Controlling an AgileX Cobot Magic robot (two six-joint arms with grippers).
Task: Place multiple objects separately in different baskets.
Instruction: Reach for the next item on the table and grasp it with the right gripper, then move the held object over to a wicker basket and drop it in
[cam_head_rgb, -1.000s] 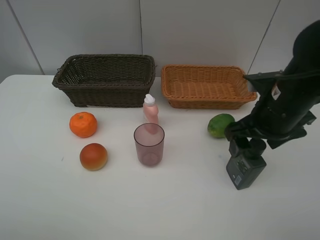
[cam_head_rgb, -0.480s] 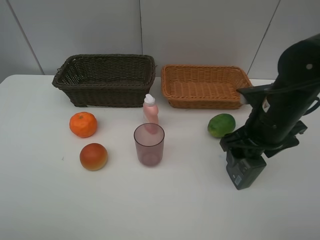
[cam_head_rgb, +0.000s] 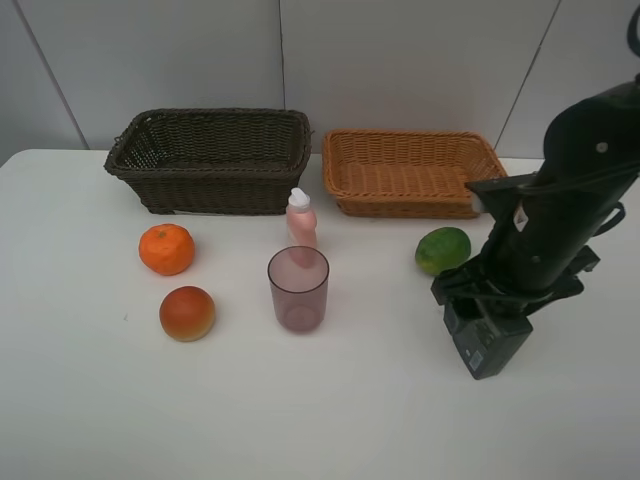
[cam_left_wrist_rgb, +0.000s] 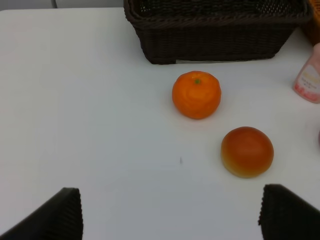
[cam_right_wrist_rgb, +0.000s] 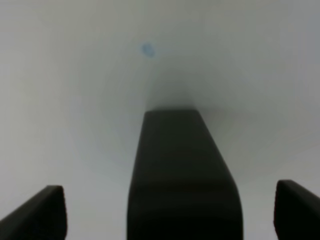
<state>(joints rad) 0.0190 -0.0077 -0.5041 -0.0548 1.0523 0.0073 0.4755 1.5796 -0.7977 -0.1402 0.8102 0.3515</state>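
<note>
On the white table lie an orange tangerine (cam_head_rgb: 166, 249), a red-orange fruit (cam_head_rgb: 187, 313), a purple cup (cam_head_rgb: 298, 289), a pink bottle (cam_head_rgb: 301, 220) and a green fruit (cam_head_rgb: 442, 250). Behind them stand the dark brown basket (cam_head_rgb: 210, 160) and the tan basket (cam_head_rgb: 410, 172). The dark box lies under my right arm (cam_head_rgb: 545, 235). My right gripper (cam_right_wrist_rgb: 170, 215) is open, with the box between its fingers and a gap on each side. My left gripper (cam_left_wrist_rgb: 170, 220) is open above bare table, short of the tangerine (cam_left_wrist_rgb: 196, 94) and red-orange fruit (cam_left_wrist_rgb: 247, 151).
The dark brown basket (cam_left_wrist_rgb: 215, 30) and the pink bottle (cam_left_wrist_rgb: 307, 80) show at the edges of the left wrist view. A grey panelled wall (cam_head_rgb: 400, 60) rises behind the baskets. Bare white table (cam_head_rgb: 250, 420) spreads in front of the objects.
My right arm has lowered and shifted slightly left over the dark box. The objects and baskets have not moved.
</note>
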